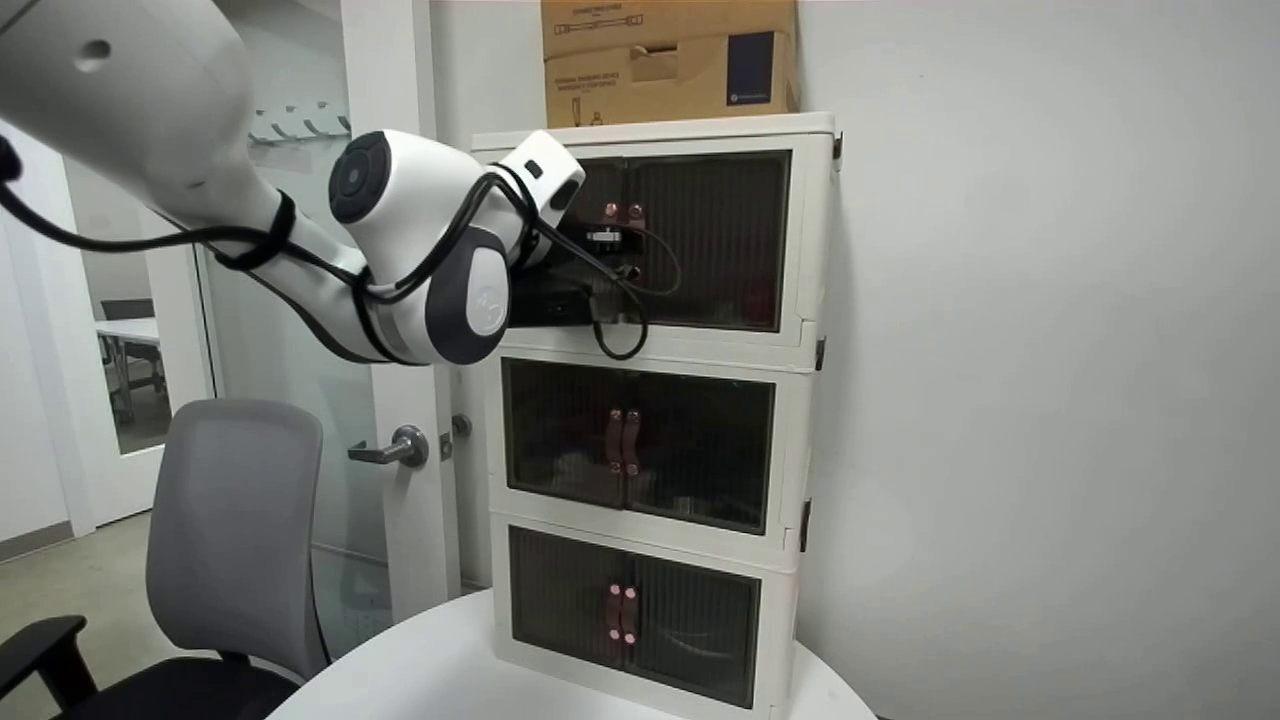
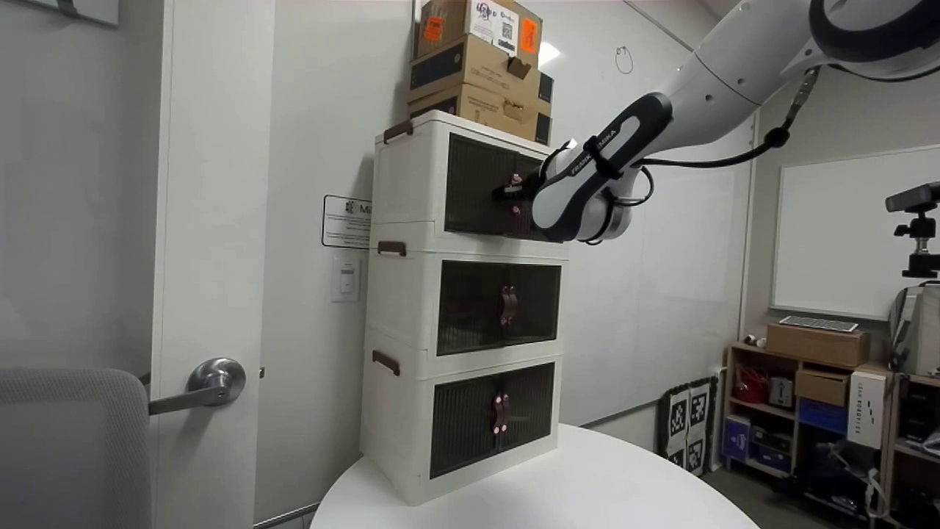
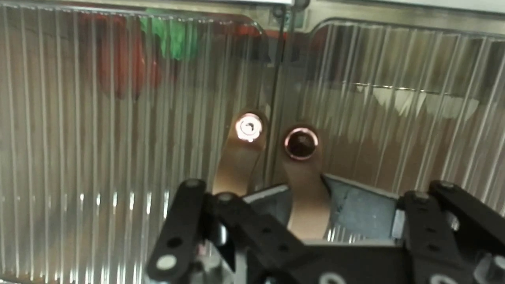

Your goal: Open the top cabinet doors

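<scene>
The top cabinet doors, dark smoked glass in cream-white frames, show in both exterior views [image 1: 715, 240] [image 2: 476, 184] and fill the wrist view [image 3: 118, 157]. They look closed, with a narrow seam between them. In the wrist view, two reddish-brown strap handles hang beside the seam, the left handle [image 3: 236, 163] and the right handle [image 3: 308, 215]. My gripper [image 3: 307, 197] has its grey finger pads against both sides of the left door's handle, on the right in this view. The left finger passes near the other handle's lower part, which is hidden. In both exterior views, my gripper [image 1: 610, 280] [image 2: 514, 192] is partly hidden at the handles.
Middle doors [image 1: 690, 450] and bottom doors [image 1: 690, 620] sit below. The cabinet stands on a round white table [image 2: 587, 477]. Cardboard boxes [image 2: 481, 73] are stacked on top. A grey chair [image 1: 235, 520] and a door lever [image 1: 395, 448] are beside it. A loose cable [image 1: 625, 345] hangs by the wrist.
</scene>
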You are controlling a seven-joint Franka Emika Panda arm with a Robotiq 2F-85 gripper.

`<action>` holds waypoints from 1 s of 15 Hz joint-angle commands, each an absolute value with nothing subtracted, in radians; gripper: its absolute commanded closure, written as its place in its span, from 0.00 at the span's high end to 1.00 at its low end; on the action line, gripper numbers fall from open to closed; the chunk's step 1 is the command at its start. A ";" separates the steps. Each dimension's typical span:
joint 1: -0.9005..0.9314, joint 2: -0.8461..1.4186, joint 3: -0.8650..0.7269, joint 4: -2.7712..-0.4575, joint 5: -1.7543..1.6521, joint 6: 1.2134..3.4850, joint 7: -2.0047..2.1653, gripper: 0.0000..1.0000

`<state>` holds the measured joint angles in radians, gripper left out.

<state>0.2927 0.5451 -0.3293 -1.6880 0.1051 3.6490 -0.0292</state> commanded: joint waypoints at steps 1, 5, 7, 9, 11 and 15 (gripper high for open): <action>0.333 0.488 -0.311 -1.804 0.115 3.684 -0.027 0.00; 0.357 0.434 -0.306 -1.904 0.119 3.723 -0.034 0.03; 0.374 0.404 -0.310 -1.956 0.128 3.748 -0.043 0.03; 0.388 0.372 -0.307 -2.001 0.134 3.770 -0.041 0.02; 0.410 0.343 -0.310 -2.041 0.162 3.793 -0.048 0.01; 0.471 0.296 -0.308 -2.115 0.254 3.847 -0.085 0.03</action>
